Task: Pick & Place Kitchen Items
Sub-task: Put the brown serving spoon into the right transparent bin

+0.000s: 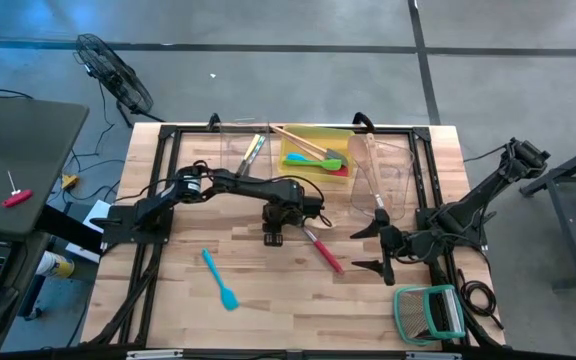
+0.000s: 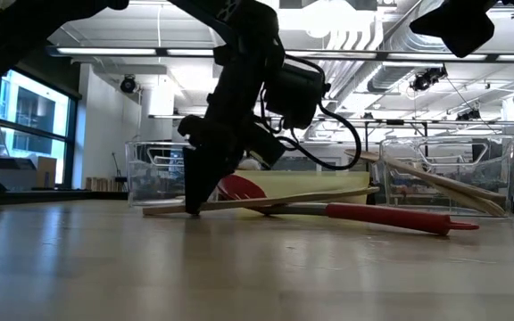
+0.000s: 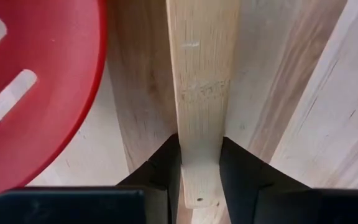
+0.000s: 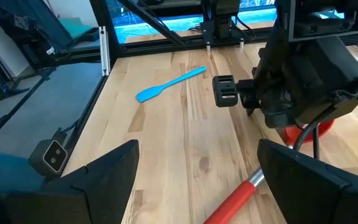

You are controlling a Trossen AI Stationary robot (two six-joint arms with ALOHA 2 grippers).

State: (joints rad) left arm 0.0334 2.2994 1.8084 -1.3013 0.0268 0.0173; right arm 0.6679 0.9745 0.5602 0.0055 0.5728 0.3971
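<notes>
Pickup is the step in hand, judged from the high view: the left gripper is down at mid-table beside the red slotted silicone spatula, its arm reaching in from the left edge. The right gripper waits near the right edge, fingers spread wide. A blue silicone spatula lies apart toward the front, and more utensils sit in the yellow rectangular bin at the back.

Low view: the left gripper stands nearly vertical, tips on the butcher-block wooden table at the end of a pale flat wooden utensil, which lies across the red spatula.

Left wrist view: both dark fingers press the flanks of that wooden handle near its end, so the jaws are clamped on it, the handle flat on the table.

Right wrist view: the other arm's gripper shows down by the red spatula.

Next comes a straight lift, probably toward a bin; held at its very tip, the utensil may droop or twist.
</notes>
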